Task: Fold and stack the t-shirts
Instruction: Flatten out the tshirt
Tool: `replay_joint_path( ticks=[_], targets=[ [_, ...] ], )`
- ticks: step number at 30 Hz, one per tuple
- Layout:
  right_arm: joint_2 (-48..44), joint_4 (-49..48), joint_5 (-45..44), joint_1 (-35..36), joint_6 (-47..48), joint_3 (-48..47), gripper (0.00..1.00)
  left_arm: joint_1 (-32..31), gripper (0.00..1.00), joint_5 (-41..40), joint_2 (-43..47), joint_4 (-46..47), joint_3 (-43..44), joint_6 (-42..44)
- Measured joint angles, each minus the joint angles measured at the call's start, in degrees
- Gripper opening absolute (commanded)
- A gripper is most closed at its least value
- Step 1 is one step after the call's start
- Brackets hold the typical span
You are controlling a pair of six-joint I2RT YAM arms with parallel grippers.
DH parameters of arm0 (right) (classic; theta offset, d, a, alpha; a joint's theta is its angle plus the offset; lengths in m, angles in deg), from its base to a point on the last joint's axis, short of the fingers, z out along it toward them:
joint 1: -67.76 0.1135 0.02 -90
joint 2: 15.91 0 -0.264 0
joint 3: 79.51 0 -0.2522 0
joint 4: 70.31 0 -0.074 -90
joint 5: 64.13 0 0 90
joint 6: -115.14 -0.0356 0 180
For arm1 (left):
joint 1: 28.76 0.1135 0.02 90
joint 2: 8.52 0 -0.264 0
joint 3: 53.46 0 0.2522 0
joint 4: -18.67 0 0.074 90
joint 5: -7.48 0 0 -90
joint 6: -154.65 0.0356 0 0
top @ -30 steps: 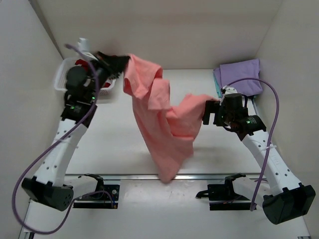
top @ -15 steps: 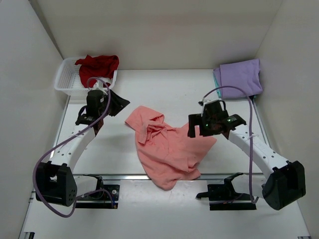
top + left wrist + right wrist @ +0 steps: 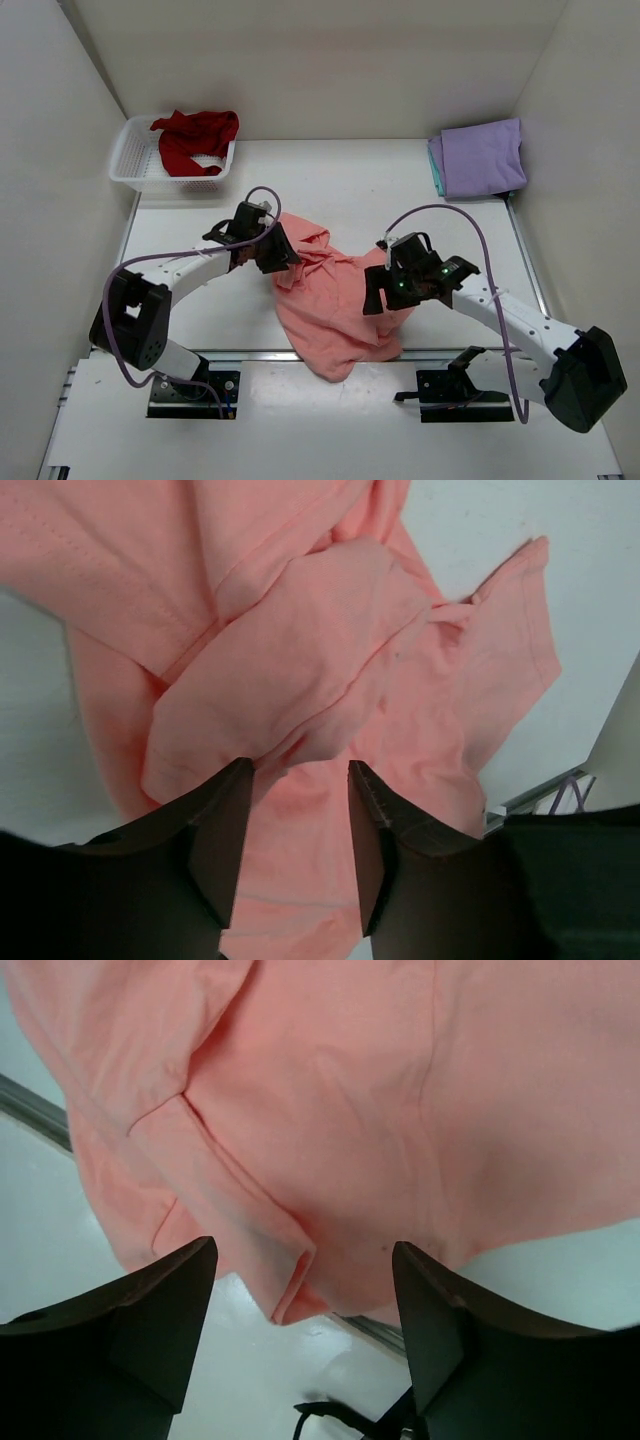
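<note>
Soft, matt cloth t-shirt (image 3: 335, 310) on smooth white table (image 3: 350, 190)

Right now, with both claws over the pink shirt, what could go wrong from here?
First, the pink shirt lies bunched in overlapping folds, so the open left claw might pinch several layers at once, and the fold would likely come out crooked. Second, the shirt's near end hangs over the table's front rail; a pull there by the open right claw could snag it or let it slide off.

White arm links (image 3: 190, 268), black joints (image 3: 130, 320); purple cables (image 3: 440, 207); green LEDs (image 3: 405, 283); matte black pincer fingers (image 3: 215, 830).
</note>
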Motion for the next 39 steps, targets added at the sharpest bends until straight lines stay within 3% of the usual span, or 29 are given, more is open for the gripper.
replay_joint_path(
  ticks=[5, 10, 11, 12, 14, 15, 16, 22, 27, 31, 32, 33, 36, 39],
  targets=[
    [-3.52, -0.37, 1.84, 1.73, -2.54, 1.38, 0.47, 0.00, 0.45, -0.04, -1.44, 0.55, -1.36, -0.22],
    [-2.56, -1.49, 3.28, 3.34, -3.67, 3.82, 0.60, -0.42, 0.35, -0.11, -5.03, 0.87, -1.33, 0.07],
    [-1.84, -1.86, 3.48, 3.43, -3.76, 4.15, 0.61, -0.50, 0.27, -0.11, -5.38, 0.85, -1.33, 0.11],
    [-1.14, -2.58, 3.58, 3.48, -3.76, 4.55, 0.56, -0.61, 0.15, -0.17, -5.66, 0.85, -1.33, 0.00],
    [0.35, -3.50, 4.02, 3.37, -3.19, 4.92, 0.32, -0.70, 0.00, -0.20, -5.81, 0.92, -1.36, -0.02],
    [1.27, -3.98, 4.33, 3.15, -2.93, 4.92, 0.06, -0.63, 0.00, 0.00, -5.79, 1.05, -1.38, 0.15],
    [2.14, -4.61, 4.55, 3.15, -2.36, 4.87, 0.00, -0.48, 0.00, 0.13, -5.77, 1.25, -1.42, 0.22],
    [6.75, -1.09, 3.54, 1.77, 1.79, -3.65, 0.01, 2.32, 0.00, 1.53, -5.73, -1.81, 0.81, 0.96],
    [7.26, 3.72, -4.09, -5.40, 7.67, -21.14, 0.00, 8.15, 0.00, 1.77, -7.63, -9.60, 19.06, 3.34],
    [9.44, 5.07, -16.79, -8.85, 15.04, -40.52, 0.00, 11.82, 0.00, 0.85, -15.50, -13.09, 48.48, 6.14],
    [10.84, 3.80, -22.62, -8.70, 19.28, -50.12, 0.00, 13.25, 0.00, 0.24, -18.18, -13.09, 61.31, 7.52],
    [11.19, 2.91, -24.74, -8.57, 21.31, -53.70, 0.00, 13.94, 0.00, -0.26, -18.25, -13.49, 65.79, 8.04],
    [12.74, 2.23, -28.39, -8.44, 25.99, -63.21, 0.00, 15.47, 0.00, -0.46, -16.52, -14.05, 72.85, 8.61],
    [11.89, 1.11, -28.96, -8.28, 28.79, -64.50, 0.00, 16.15, 0.00, 0.02, -9.44, -11.45, 64.92, 8.83]
  ],
)
